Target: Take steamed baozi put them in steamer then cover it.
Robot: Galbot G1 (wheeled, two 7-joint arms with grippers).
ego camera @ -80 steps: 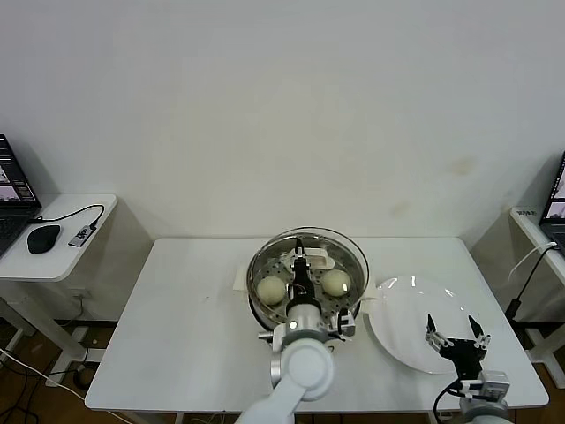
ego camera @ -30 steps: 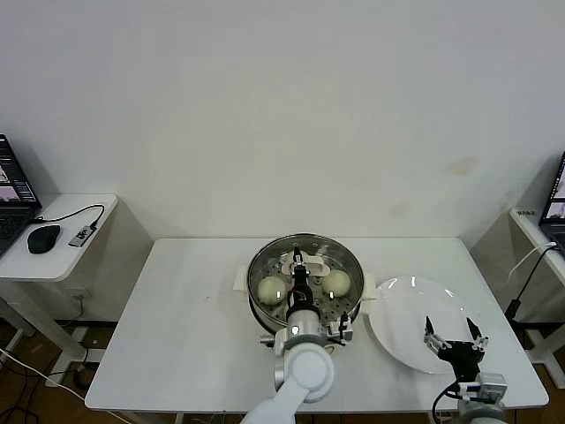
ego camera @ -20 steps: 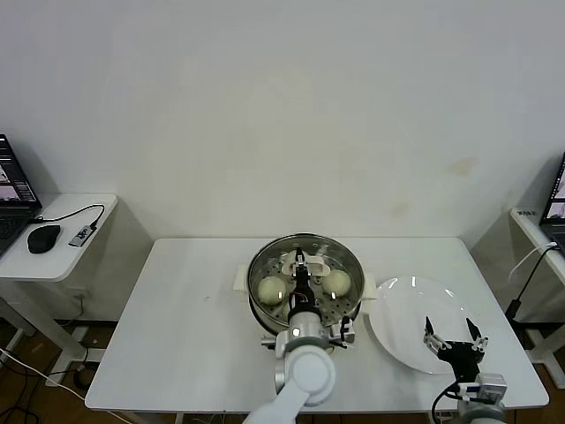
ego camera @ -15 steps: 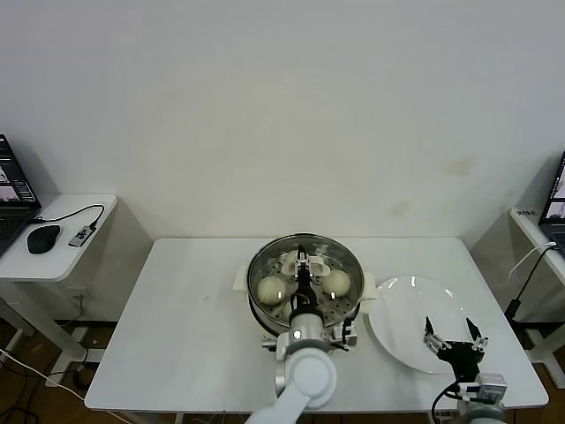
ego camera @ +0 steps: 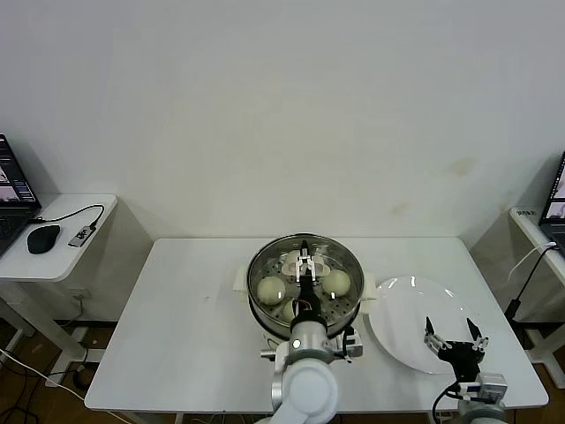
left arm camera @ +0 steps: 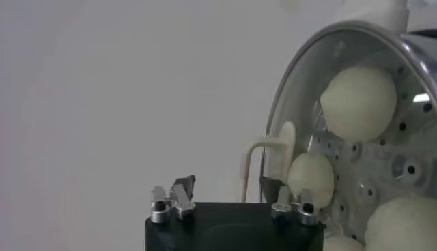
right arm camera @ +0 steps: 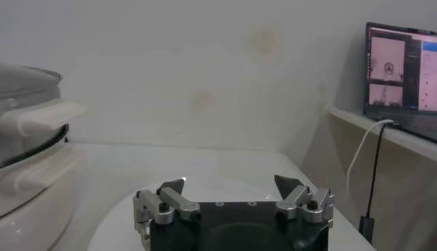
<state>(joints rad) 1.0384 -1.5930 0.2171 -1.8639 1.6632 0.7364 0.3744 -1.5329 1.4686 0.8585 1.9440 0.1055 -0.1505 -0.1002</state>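
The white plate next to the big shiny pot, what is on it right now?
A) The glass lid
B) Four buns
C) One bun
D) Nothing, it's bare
D: the white plate lies bare in the head view, with no bun on it, while the steamed baozi show inside the steamer under the cover.

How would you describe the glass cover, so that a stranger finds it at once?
On the white table stands the steel steamer holding cream buns. The cover is the clear round lid resting on it, with a cream handle; the flat white plate beside it is opaque.
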